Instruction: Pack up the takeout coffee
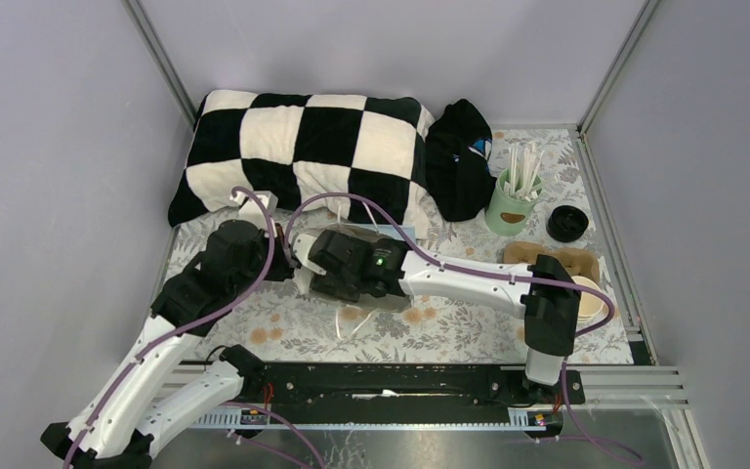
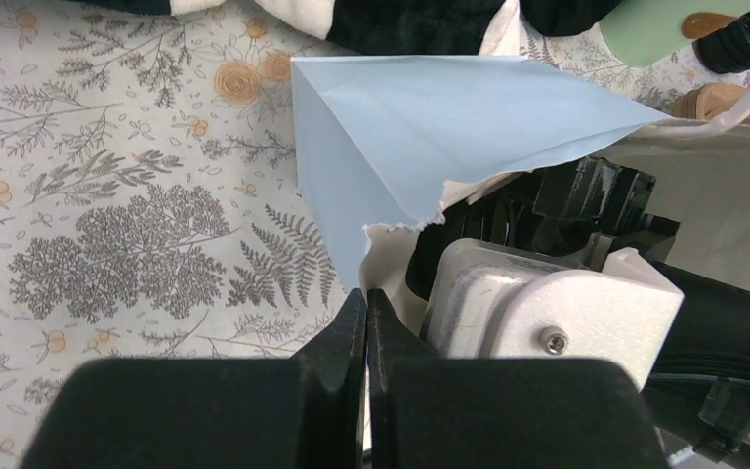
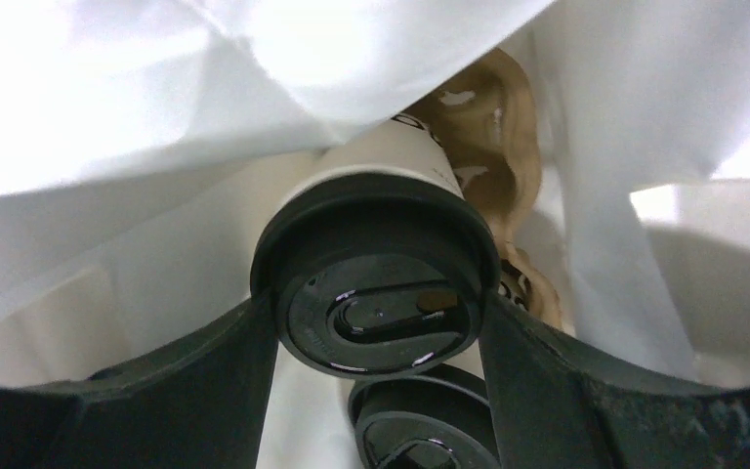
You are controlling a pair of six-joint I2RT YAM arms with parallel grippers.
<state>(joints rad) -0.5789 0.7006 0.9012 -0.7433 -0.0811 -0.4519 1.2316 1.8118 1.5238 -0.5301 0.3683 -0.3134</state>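
Note:
A takeout coffee (image 3: 376, 283), a white paper cup with a black lid, is inside the paper bag (image 3: 156, 98), beside a brown pulp carrier (image 3: 488, 127). My right gripper (image 3: 376, 327) is in the bag with a finger pressed to each side of this lid. A second black lid (image 3: 430, 430) lies just below. My left gripper (image 2: 366, 303) is shut on the bag's torn edge; the bag (image 2: 420, 117) is light blue outside. In the top view the left gripper (image 1: 288, 262) is at the bag's left side, and the right gripper (image 1: 347, 264) is hidden in the bag (image 1: 391, 234).
A checkered pillow (image 1: 303, 147) and black cloth (image 1: 459, 156) lie at the back. At the right stand a mint-green cup of white sticks (image 1: 513, 200), a loose black lid (image 1: 567, 222), another pulp carrier (image 1: 557, 262) and an open white cup (image 1: 591, 298).

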